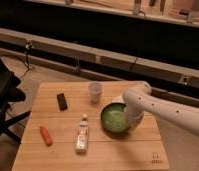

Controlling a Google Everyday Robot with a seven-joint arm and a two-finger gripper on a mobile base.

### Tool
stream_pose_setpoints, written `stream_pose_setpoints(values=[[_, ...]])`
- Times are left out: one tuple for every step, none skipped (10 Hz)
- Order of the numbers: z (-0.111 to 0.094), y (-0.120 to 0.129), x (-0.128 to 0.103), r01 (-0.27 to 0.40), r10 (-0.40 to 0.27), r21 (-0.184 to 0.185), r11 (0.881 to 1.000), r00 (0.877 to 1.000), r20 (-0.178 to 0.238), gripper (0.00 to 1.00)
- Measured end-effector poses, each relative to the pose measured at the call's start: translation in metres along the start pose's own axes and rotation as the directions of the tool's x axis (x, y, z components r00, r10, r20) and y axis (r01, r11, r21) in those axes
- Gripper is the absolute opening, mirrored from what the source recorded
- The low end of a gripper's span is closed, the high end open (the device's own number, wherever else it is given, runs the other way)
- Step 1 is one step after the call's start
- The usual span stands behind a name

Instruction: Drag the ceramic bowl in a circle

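The ceramic bowl (113, 119) is wide, shallow and dark green with pale marks inside. It sits on the wooden table (53, 155), right of centre. My gripper (129, 120) comes in from the right on a white arm (168, 111) and reaches down at the bowl's right rim. The wrist housing hides its tip and where it meets the rim.
A small whitish cup (95, 92) stands just behind the bowl to the left. A clear bottle (82, 133) lies left of the bowl. A black remote (62, 101) and an orange carrot (45, 135) lie further left. A dark chair (3, 100) stands off the table's left edge.
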Motion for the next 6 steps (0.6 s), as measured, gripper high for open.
stream_pose_setpoints(values=[[-0.003,-0.002,-0.002,0.016,-0.016,0.010,1.000,1.000,-0.003,0.01],[-0.007,-0.009,-0.006,0.049,-0.049,0.026,0.998,0.999,-0.003,0.01],[-0.012,-0.019,-0.018,0.091,-0.091,0.042,0.995,0.996,-0.003,0.01],[-0.015,-0.026,-0.028,0.121,-0.121,0.047,0.992,0.993,-0.004,0.01],[-0.015,-0.031,-0.035,0.139,-0.139,0.047,0.989,0.990,-0.004,0.01],[-0.014,-0.030,-0.038,0.146,-0.147,0.037,0.989,0.989,0.000,0.01]])
